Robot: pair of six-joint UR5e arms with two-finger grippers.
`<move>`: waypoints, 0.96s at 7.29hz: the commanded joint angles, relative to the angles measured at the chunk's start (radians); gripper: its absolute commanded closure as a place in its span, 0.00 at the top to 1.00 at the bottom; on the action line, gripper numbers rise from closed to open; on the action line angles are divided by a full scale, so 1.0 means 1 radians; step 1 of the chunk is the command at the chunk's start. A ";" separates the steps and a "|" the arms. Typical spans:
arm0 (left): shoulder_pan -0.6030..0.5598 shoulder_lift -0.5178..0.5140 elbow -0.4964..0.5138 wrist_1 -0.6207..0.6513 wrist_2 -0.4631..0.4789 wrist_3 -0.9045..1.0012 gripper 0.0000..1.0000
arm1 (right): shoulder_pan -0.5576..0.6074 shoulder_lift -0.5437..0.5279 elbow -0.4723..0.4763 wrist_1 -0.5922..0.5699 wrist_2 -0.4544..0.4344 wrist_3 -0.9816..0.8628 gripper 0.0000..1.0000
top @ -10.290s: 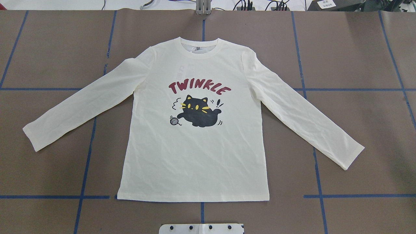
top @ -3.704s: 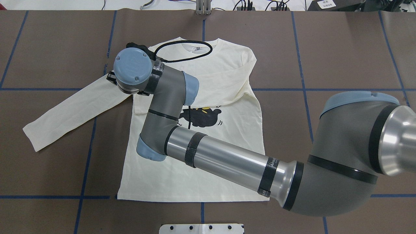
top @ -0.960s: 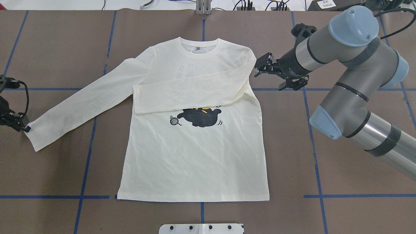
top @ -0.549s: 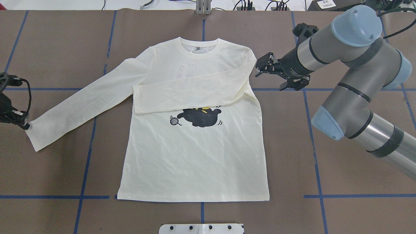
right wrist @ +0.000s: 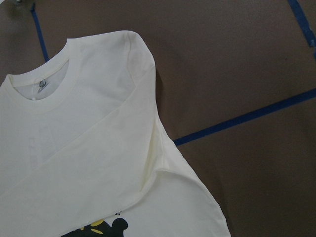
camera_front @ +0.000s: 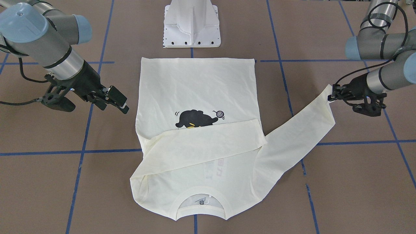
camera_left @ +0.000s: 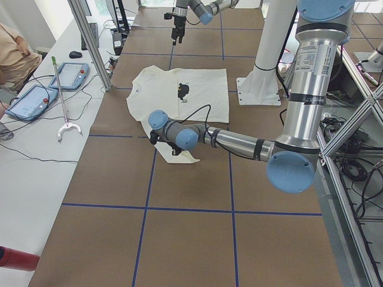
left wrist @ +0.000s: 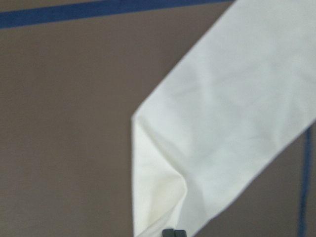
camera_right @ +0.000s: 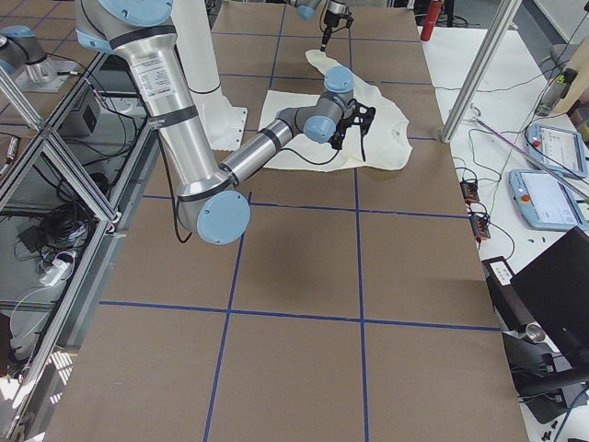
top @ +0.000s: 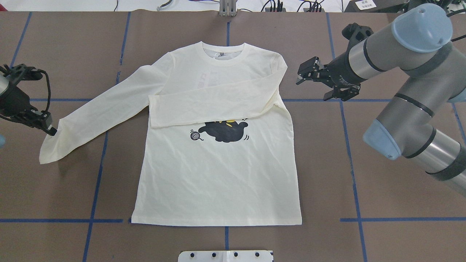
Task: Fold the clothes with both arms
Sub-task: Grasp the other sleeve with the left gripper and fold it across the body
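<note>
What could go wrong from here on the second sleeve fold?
1. The left gripper pinches only one corner of the cuff of the left sleeve. The cloth may slip out mid-carry, or the sleeve may land twisted.
2. The right sleeve lies loose across the chest. Dragging the other sleeve over it could shift that fold.
3. The right gripper hangs open beside the shoulder of the shirt. A low move could snag it.

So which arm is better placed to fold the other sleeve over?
The left, probably. The left gripper is shut on the cuff of the outstretched sleeve, which is raised off the table. The right gripper is open beside the opposite shoulder of the shirt, holding nothing.
</note>
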 commanded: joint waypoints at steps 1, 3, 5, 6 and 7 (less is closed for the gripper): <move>0.017 -0.213 -0.048 0.032 -0.083 -0.320 0.00 | 0.074 -0.063 0.014 0.004 0.073 -0.059 1.00; 0.086 -0.505 0.124 -0.070 -0.071 -0.572 0.00 | 0.140 -0.165 0.046 0.009 0.113 -0.183 1.00; 0.144 -0.772 0.424 -0.370 0.076 -0.828 0.00 | 0.192 -0.221 0.071 0.009 0.155 -0.233 1.00; 0.242 -0.880 0.522 -0.432 0.257 -0.852 0.00 | 0.192 -0.238 0.092 0.009 0.155 -0.233 1.00; 0.316 -0.919 0.565 -0.510 0.372 -0.855 0.00 | 0.192 -0.248 0.114 0.008 0.155 -0.233 1.00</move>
